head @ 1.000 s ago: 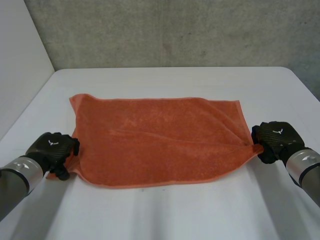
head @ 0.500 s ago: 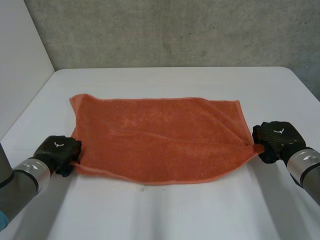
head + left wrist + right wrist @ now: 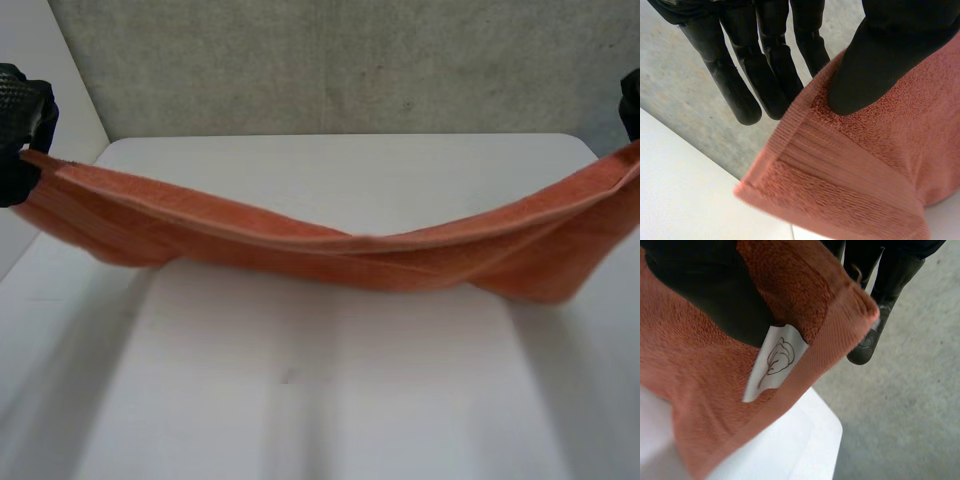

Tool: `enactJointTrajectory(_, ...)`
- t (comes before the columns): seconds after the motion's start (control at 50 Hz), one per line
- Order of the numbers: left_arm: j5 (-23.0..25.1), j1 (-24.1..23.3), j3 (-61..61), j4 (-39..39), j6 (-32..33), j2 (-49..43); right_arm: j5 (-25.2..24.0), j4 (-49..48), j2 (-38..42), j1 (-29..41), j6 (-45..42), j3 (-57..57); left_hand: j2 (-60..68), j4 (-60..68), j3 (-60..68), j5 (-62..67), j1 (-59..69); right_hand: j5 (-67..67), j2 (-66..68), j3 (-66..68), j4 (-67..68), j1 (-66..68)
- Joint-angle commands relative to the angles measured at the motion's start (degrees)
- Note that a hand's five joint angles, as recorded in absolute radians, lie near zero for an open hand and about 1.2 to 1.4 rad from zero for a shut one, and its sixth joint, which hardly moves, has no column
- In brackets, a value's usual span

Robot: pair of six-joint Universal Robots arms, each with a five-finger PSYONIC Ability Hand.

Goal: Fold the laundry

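Over white table (image 3: 320, 400), left hand (image 3: 890, 50) and right hand (image 3: 695, 295) pinch towel (image 3: 330, 255) corners (middle sagging).

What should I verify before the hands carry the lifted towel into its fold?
1. Grip of the left hand: its thumb pinches a corner of the towel against the fingers: ok.
2. Grip of the right hand: the corner by the white label is clamped: ok.
3. Hands level: roughly even in the head view: ok.
4. Towel spread flat: it sags, and its layers cross near the right hand: not ok.
5. Sagging middle clear of the table: cannot tell.
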Motion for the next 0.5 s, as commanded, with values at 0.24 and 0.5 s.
enactJointTrajectory(0.24,-3.22,-6.1,15.1,-2.46,5.02,-37.86,10.92,-2.86,26.72,7.25,-5.28,-2.99,11.37,11.55,11.72,14.23,15.43,13.17,12.32,11.86,11.69,24.03)
enactJointTrajectory(0.5,-10.26,-10.23,38.5,23.4,0.75,-35.26,16.46,-34.14,25.95,8.3,8.07,-26.03,11.37,11.55,11.72,14.23,15.43,13.17,12.32,11.86,11.69,24.03)
